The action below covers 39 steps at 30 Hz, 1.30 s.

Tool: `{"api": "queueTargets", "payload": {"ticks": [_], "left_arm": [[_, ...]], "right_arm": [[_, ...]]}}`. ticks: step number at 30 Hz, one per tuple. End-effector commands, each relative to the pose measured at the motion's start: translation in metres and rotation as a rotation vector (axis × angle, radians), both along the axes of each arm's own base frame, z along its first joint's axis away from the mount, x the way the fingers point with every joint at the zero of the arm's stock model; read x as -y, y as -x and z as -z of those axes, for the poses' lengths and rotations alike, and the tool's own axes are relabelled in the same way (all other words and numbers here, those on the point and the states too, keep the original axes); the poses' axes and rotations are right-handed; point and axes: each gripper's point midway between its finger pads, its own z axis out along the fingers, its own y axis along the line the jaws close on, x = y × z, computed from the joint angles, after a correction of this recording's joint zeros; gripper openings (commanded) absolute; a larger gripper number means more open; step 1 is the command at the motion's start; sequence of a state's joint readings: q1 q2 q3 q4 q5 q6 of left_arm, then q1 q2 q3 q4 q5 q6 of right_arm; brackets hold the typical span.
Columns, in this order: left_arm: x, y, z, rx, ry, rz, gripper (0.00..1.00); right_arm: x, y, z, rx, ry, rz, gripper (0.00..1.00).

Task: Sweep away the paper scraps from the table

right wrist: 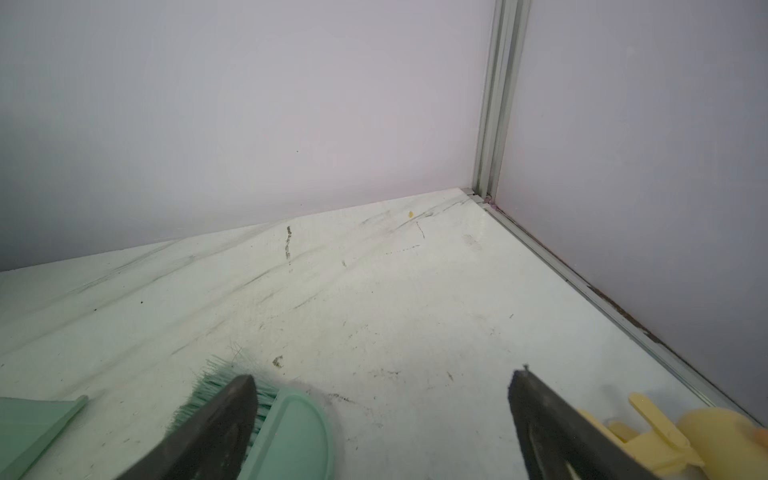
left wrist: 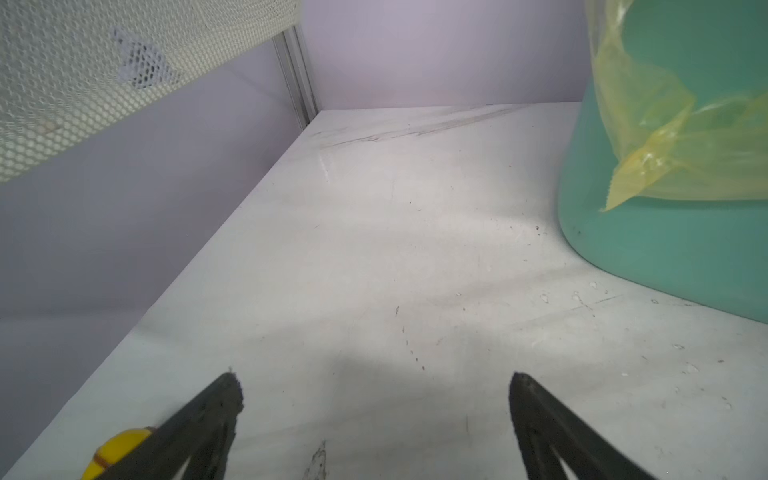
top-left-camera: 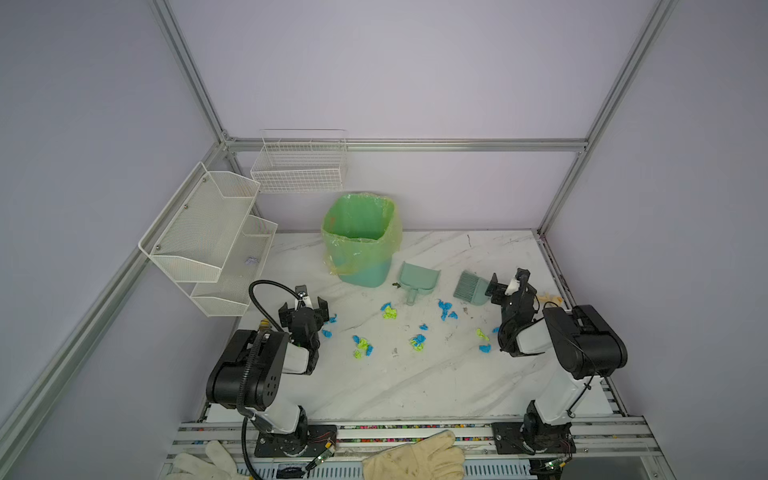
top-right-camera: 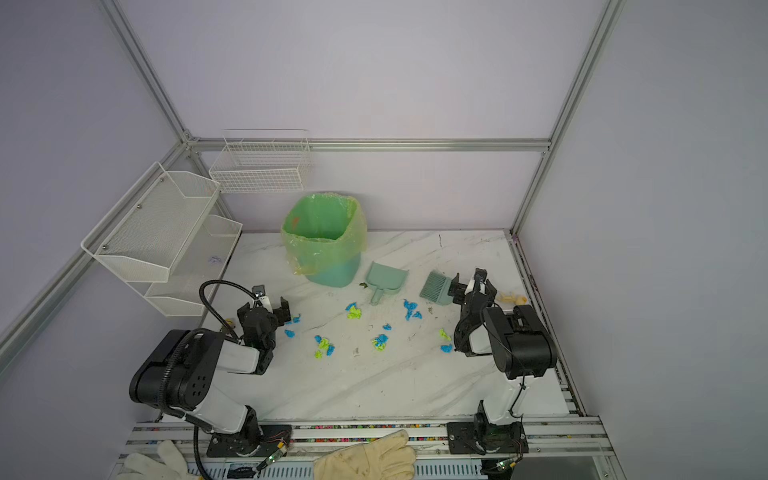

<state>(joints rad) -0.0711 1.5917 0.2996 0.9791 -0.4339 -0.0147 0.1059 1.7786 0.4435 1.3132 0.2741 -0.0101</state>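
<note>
The paper scraps (top-left-camera: 417, 342), blue and lime-green wads, lie scattered across the middle of the scuffed, marble-veined worktop (top-left-camera: 415, 382), with a bag-lined teal bin (top-left-camera: 361, 249) on their far side, a dustpan (top-left-camera: 419, 280) just right of it and a brush (top-left-camera: 471, 287) further right. The left hand (top-left-camera: 303, 309) hovers, jaws apart and empty, by the leftmost scraps; the right hand (top-left-camera: 505, 286), likewise apart and empty, sits just beside the brush, a yellow toy figure (top-left-camera: 550, 297) on its right. A mesh shelf (top-left-camera: 203, 232) and wire basket (top-left-camera: 299, 166) hang on the lilac walls (top-left-camera: 415, 83) at far left, and pale gloves (top-left-camera: 415, 459) lie on the near rail (top-left-camera: 415, 434).
</note>
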Motion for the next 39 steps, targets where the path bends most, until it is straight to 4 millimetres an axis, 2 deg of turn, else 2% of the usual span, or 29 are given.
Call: {"api": "queueTargets", "payload": {"ticks": [1, 32, 34, 37, 39], "left_arm": [[-0.001, -0.018, -0.031, 0.102, 0.006, -0.007, 1.0], [-0.003, -0.017, -0.033, 0.109, 0.006, -0.016, 1.0], [-0.006, -0.013, -0.037, 0.123, 0.01, -0.045, 1.0], [-0.001, -0.011, -0.041, 0.134, 0.001, -0.008, 1.0], [-0.003, -0.006, -0.054, 0.175, -0.023, -0.033, 1.0]], "right_arm": [[0.001, -0.003, -0.014, 0.054, 0.012, 0.012, 0.97], [0.0, -0.003, -0.014, 0.054, 0.012, 0.008, 0.97], [0.002, -0.003, -0.02, 0.066, 0.012, 0.021, 0.97], [0.001, -0.014, -0.031, -0.002, 0.011, 0.023, 0.97], [0.001, -0.025, -0.033, -0.077, 0.018, 0.032, 0.97]]}}
